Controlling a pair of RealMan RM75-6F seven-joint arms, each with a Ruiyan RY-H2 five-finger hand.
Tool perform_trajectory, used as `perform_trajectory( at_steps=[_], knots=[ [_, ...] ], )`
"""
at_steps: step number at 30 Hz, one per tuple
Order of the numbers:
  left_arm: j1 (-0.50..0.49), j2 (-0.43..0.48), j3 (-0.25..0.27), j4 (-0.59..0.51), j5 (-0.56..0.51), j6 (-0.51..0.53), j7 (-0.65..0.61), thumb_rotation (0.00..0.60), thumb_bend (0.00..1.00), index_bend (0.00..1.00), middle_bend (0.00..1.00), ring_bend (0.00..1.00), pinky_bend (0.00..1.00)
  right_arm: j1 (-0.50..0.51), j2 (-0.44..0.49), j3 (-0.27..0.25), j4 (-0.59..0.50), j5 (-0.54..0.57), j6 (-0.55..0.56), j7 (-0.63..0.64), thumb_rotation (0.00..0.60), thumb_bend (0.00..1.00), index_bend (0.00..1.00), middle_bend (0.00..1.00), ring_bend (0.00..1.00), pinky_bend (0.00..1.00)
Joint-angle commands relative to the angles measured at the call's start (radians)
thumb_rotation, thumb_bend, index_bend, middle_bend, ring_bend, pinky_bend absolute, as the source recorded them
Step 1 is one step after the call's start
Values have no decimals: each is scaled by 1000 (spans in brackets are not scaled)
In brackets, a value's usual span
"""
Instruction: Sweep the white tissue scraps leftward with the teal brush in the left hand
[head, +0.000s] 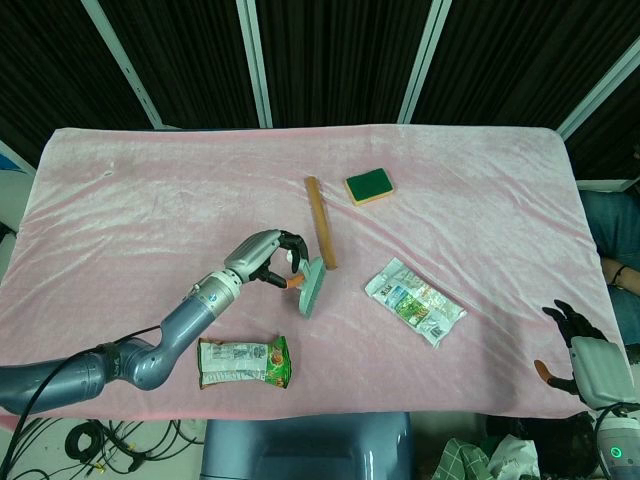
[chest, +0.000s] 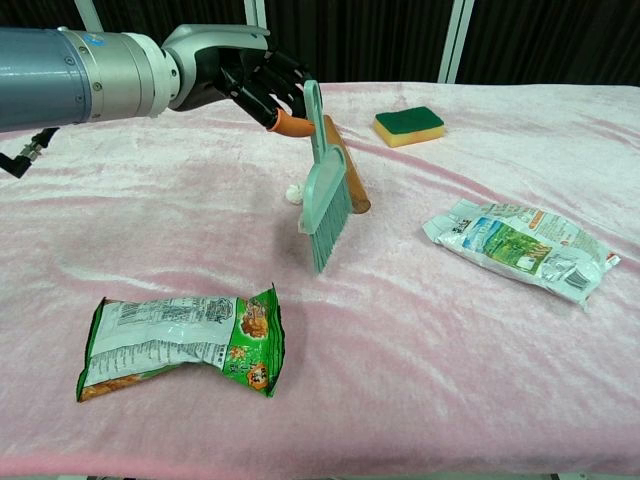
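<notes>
My left hand (head: 262, 262) (chest: 250, 80) grips the handle of the teal brush (head: 310, 285) (chest: 325, 205). The brush hangs with its bristles pointing down at the pink cloth. One white tissue scrap (chest: 294, 192) peeks out just left of the brush head. Any other scrap is hidden behind the bristles. My right hand (head: 582, 348) sits off the table's front right corner, fingers apart and holding nothing; the chest view does not show it.
A wooden stick (head: 320, 222) (chest: 347, 170) lies just behind the brush. A green-and-yellow sponge (head: 369, 187) (chest: 409, 124) sits further back. A white-green packet (head: 415, 302) (chest: 518, 245) lies to the right, and a green snack bag (head: 245, 362) (chest: 180, 340) near the front edge.
</notes>
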Motion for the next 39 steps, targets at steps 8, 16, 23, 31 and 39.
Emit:
perform_trajectory(
  at_steps=[8,16,23,31,39],
  knots=[
    [14,3,-25,80,65,-127,-170,600,544,756,616,246,264,0,-1,0,0,2,0,-1,600,223,168,67,144,263],
    [17,2,-7,168,169,-103,-161,600,544,759,617,246,264,0,0,-1,-2,5,-5,4,600,222,168,67,144,263],
    [7,-17,20,261,230,-101,-164,600,546,768,620,246,264,0,2,0,-6,10,-6,1,600,222,168,67,144,263],
    [5,-54,39,361,277,-102,-230,600,549,772,622,246,264,0,3,-1,-7,9,-7,2,600,222,168,67,144,263],
    [11,-38,56,385,300,-86,-230,600,549,773,623,247,264,1,4,-1,-7,9,-9,3,600,222,168,67,144,263]
  ],
)
